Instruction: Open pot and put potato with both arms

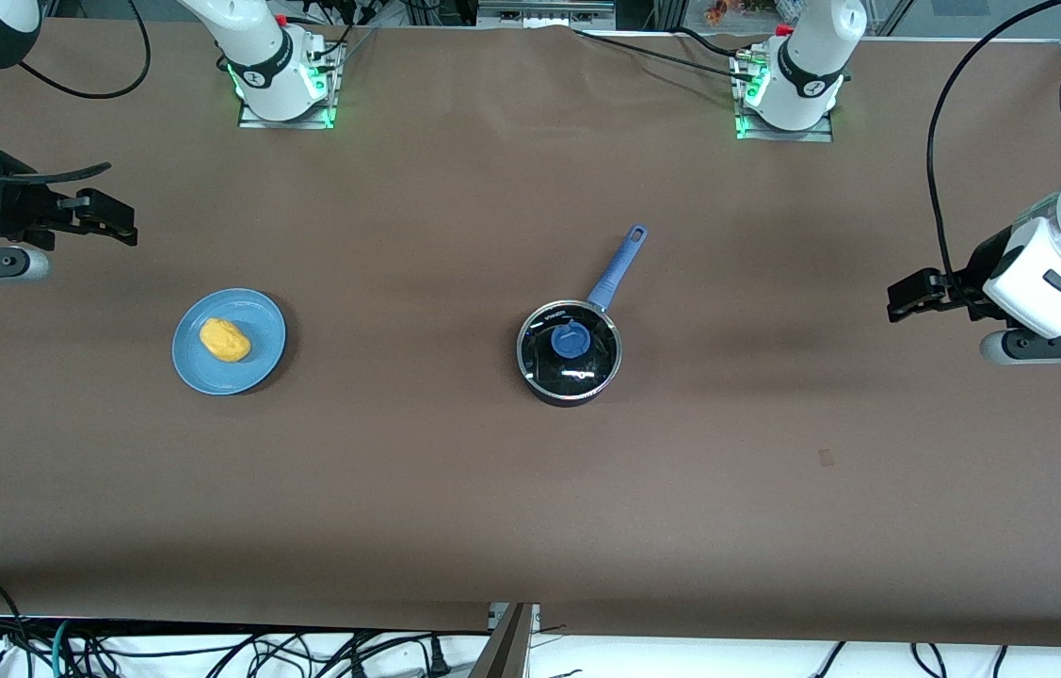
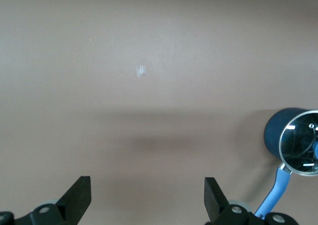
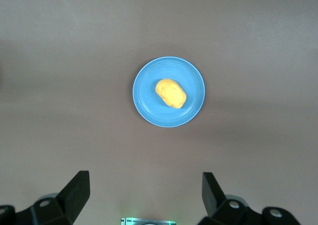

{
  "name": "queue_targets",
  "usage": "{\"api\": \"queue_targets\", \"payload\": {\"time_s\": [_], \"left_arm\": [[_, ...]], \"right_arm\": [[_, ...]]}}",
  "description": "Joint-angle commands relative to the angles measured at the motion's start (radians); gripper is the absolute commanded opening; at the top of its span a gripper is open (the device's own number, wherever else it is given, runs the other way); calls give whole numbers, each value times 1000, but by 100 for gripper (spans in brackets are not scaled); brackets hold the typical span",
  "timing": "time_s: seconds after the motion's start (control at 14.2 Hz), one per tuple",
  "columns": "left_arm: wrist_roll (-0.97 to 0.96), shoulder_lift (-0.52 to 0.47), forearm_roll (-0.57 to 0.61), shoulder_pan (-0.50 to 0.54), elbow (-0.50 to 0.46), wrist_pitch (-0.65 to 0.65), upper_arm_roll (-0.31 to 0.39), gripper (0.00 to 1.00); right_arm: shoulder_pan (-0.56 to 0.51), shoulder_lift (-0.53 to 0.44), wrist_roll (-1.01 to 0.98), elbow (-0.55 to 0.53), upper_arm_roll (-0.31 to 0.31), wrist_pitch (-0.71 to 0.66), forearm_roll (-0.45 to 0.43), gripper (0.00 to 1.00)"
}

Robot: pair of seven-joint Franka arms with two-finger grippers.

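Though lidded, pot (image 2: 293,140) edge-cropped

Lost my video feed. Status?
Both end effectors open, left and right waiting at table ends. Lid on saucepan; potato on blue plate. Nothing between.

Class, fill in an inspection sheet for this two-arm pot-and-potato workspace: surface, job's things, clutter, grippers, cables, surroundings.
Surface: brown table, bare apart from the job's things.
Job's things: pot with lid on; potato lying on blue plate toward the right arm's end.
Clutter: nothing seen.
Grippers: left gripper open, waiting over the table's left-arm end; right gripper open, waiting over its own end.
Cables: black cables below the table's near edge.
Surroundings: arm bases with green lights.
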Motion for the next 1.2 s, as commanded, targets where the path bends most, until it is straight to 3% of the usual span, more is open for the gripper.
{"api": "queue_targets", "payload": {"time_s": [0.0,1.13], "left_arm": [[24,-17,-10,4,-14,20,0,100],[24,-17,-10,9,-16,40,2,100]], "right_arm": [[-9,8,6,19,7,-3,13,100],[-9,8,7,19,7,-3,15,100]]}}
